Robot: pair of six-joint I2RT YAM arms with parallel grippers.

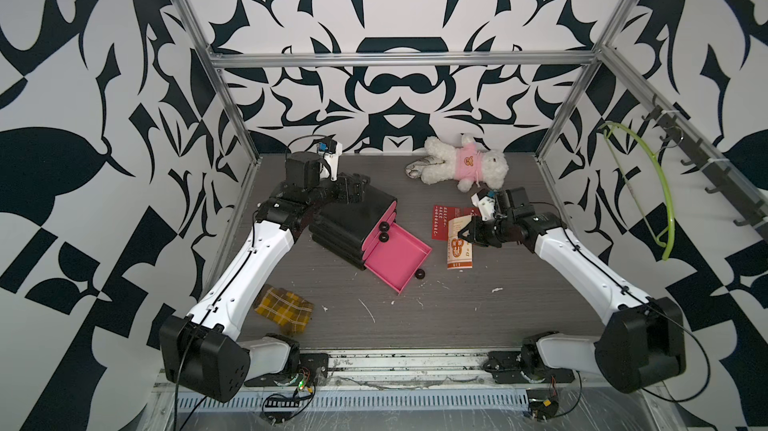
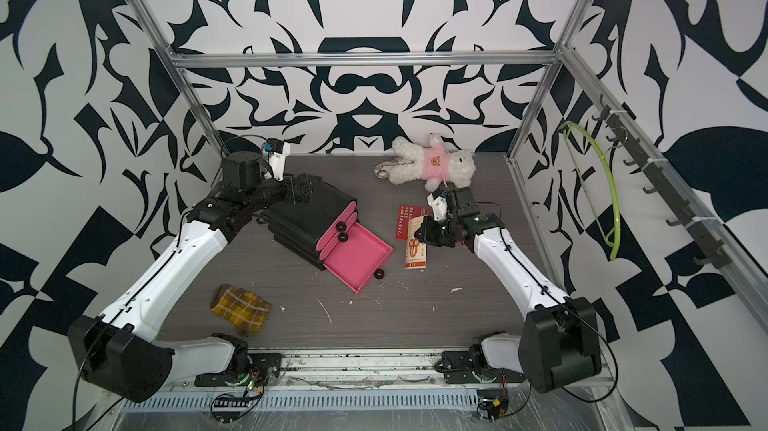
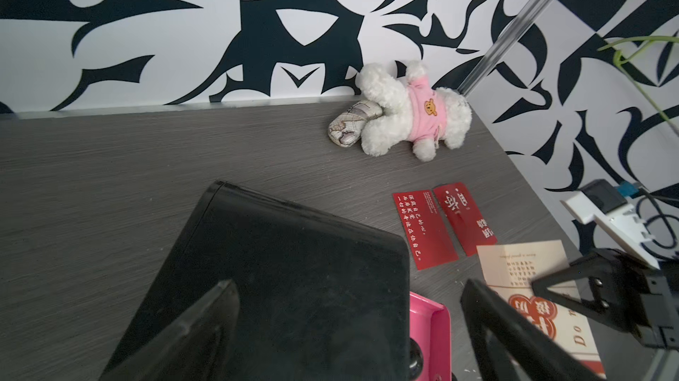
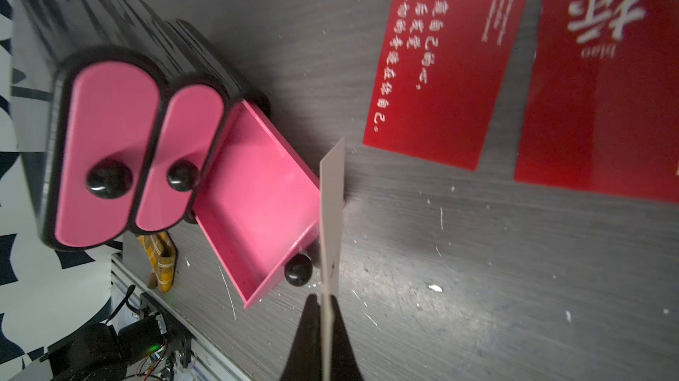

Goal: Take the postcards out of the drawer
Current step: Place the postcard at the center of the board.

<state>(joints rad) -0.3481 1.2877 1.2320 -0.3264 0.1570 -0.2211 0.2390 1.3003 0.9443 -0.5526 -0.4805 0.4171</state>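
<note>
Our right claw [image 1: 462,235] is clenched on the cream postcard [image 1: 459,256]. In the right wrist view we see this card edge-on, pinched between the two black fingers.

We read the counter [image 1: 457,316] as a clock face in a top view, with 12 o'clock at the back wall. The cream card is a little toward 3 o'clock from the centre, and its orange-red design faces up. We cannot tell if it rests on the counter or is lifted off it.

Just at 12 o'clock of it, two more cards lie flat on the counter, side by side. One is a red postcard with small white characters [image 3: 424,228], and next to it is a red postcard with one big white character [image 3: 464,217]. The right claw covers part of the second one in both top views.

Our left claw [image 3: 349,283] is released, its fingers spread wide over the top of the black cabinet [image 1: 353,217], near 10 o'clock. We cannot tell if it touches the cabinet. The lowest pink drawer [image 1: 395,254] is pulled out toward 4 o'clock. All three postcards are outside it, at 3 o'clock of it. The two upper drawers are shut.

A white plush toy in a pink shirt [image 1: 465,163] lies near 12 o'clock, and a yellow checked cloth [image 1: 284,310] lies at 7 o'clock.
</note>
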